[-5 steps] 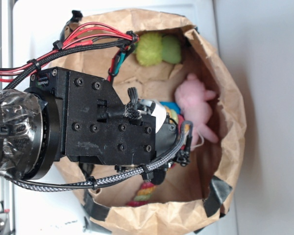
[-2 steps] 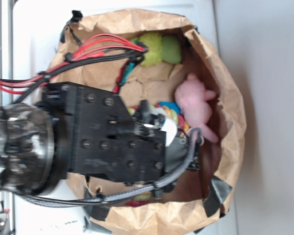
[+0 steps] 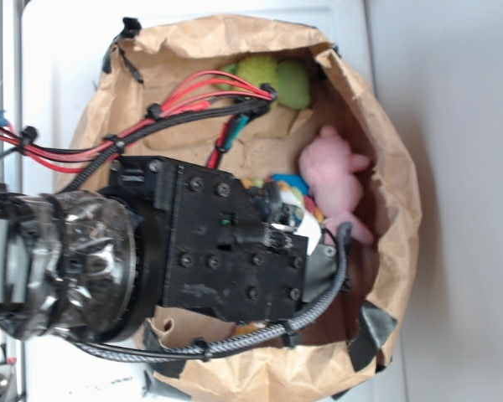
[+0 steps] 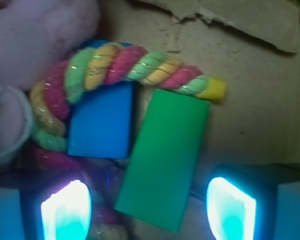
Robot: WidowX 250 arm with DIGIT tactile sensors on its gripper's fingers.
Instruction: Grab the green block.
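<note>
— What's changed?
— My arm has dropped lower into the paper bag (image 3: 386, 159). Wrist view, left to right: pink plush (image 4: 35, 40), blue block (image 4: 100, 125) under the rope toy (image 4: 140, 67), green block (image 4: 165, 155) at centre.
— And the pincer (image 4: 149, 210)?
— Released, fingers either side of the green block's lower end. I judge I'm ready to close.

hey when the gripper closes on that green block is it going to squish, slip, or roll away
The green block looks rigid, with straight edges and flat faces, so it probably won't squish or roll. Its smooth surface might slip between the fingertips if the grip is off-centre. It lies tilted against the blue block and near the rope toy, so it may nudge those.
</note>
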